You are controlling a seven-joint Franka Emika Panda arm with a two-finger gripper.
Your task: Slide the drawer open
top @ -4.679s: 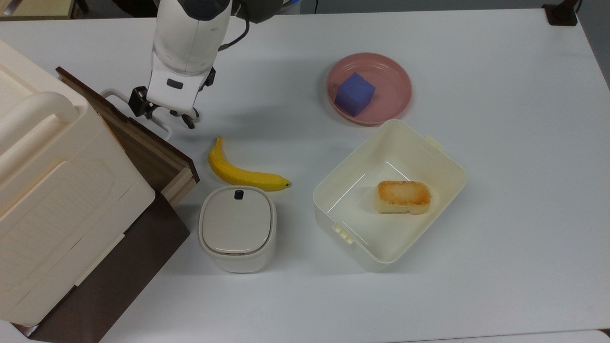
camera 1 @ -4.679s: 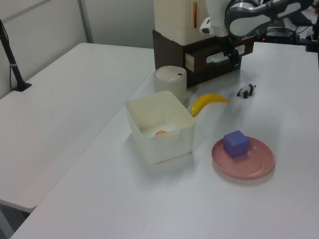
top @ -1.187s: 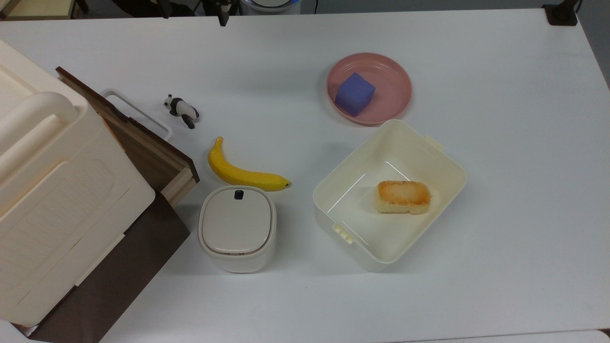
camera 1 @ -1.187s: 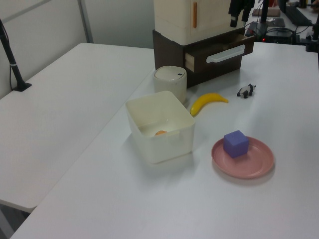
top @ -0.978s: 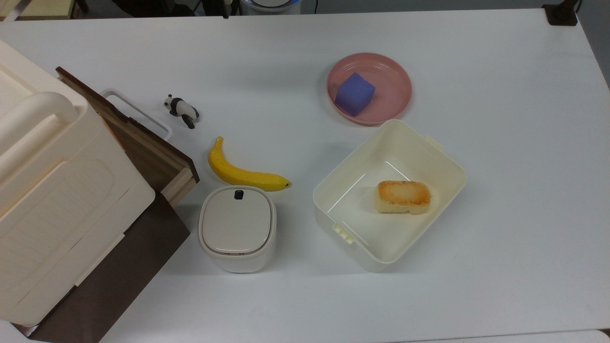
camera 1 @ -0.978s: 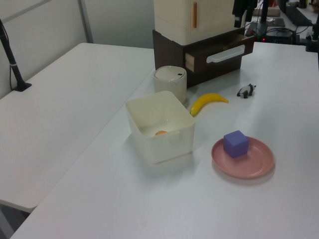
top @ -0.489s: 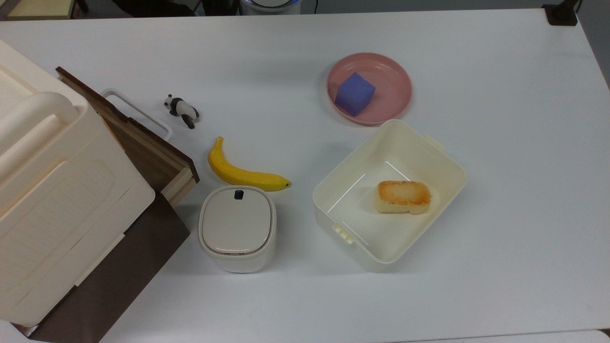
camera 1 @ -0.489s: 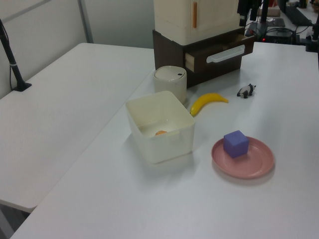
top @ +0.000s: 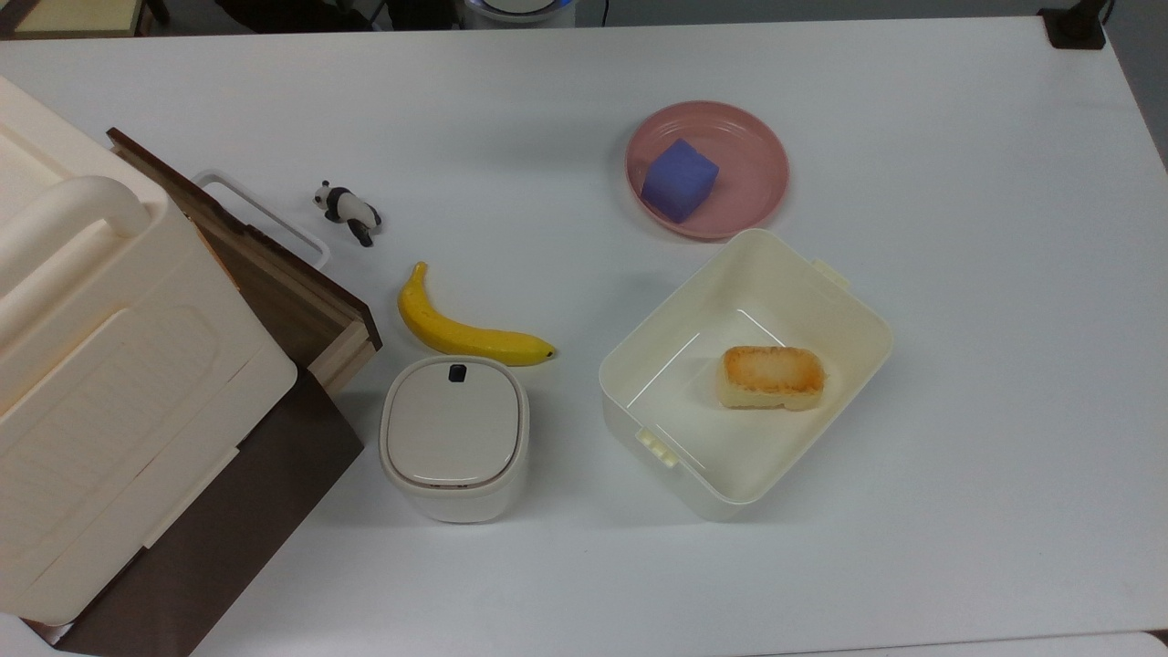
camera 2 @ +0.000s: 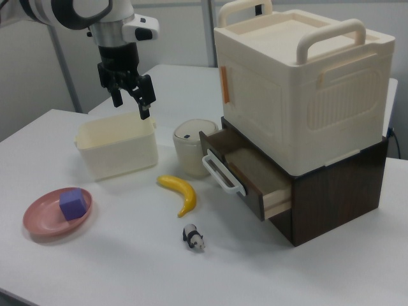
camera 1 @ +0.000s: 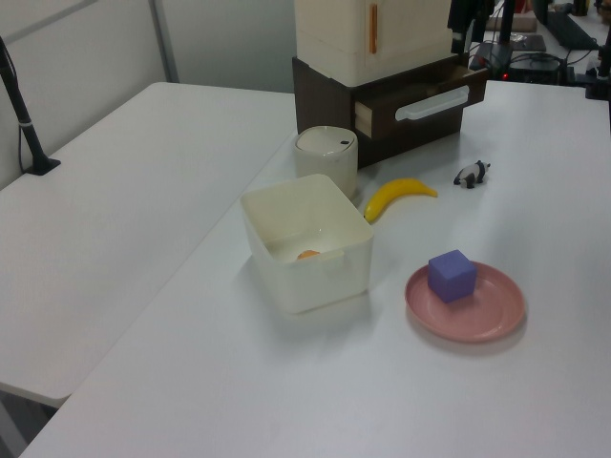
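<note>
1. The drawer (camera 2: 245, 171) stands pulled partway out of the dark brown cabinet (camera 2: 338, 191), its pale wood side and its hollow showing in the right view.
2. Its white loop handle (camera 2: 223, 172) sticks out from the dark front, free of any grip.
3. In the top view the drawer (top: 274, 283) juts toward the top view's right from under the big cream box (top: 100, 365).
4. The gripper (camera 2: 130, 97) hangs in the air well apart from the drawer, high at the right view's left, above the open tub (camera 2: 118, 150).
5. Its two fingers point down with a clear gap between them, and they hold nothing.
6. A banana (top: 461, 330) lies on the white table (top: 958, 274) just in front of the drawer, between it and the tub.
7. A small toy panda (top: 348, 212) stands near the handle, not touching it.
8. A lidded round pot (top: 453, 437) sits beside the cabinet, near the banana.
9. A piece of bread (top: 772, 377) lies inside the tub.
10. A purple cube (top: 678, 180) rests on a pink plate (top: 753, 146) beyond the tub.
</note>
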